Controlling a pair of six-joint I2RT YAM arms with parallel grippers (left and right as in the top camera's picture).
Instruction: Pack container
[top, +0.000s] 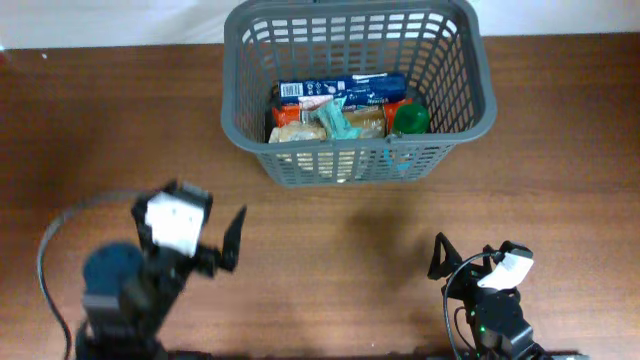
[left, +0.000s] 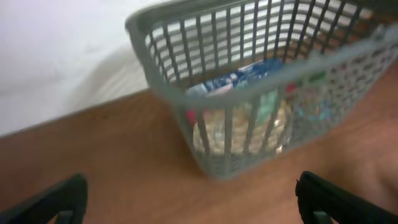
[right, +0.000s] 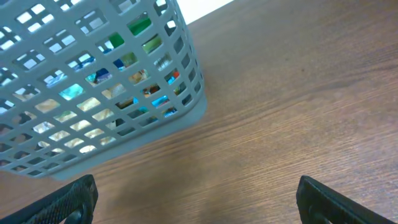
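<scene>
The dark grey lattice basket (top: 470, 95) stands at the back middle of the wooden table. Inside lie a blue packet (top: 340, 91), tan packets (top: 300, 128), a teal wrapper (top: 335, 122) and a green-lidded item (top: 410, 118). The basket also shows in the left wrist view (left: 186, 93) and the right wrist view (right: 99, 74). My left gripper (top: 200, 235) is open and empty near the front left, well short of the basket. My right gripper (top: 470, 258) is open and empty at the front right. Both wrist views show wide-apart fingertips, left (left: 193, 199) and right (right: 199, 199), over bare wood.
A black cable (top: 50, 250) loops beside the left arm at the front left. A white wall or surface (top: 100, 20) runs behind the table's far edge. Bare wood lies between the grippers and the basket.
</scene>
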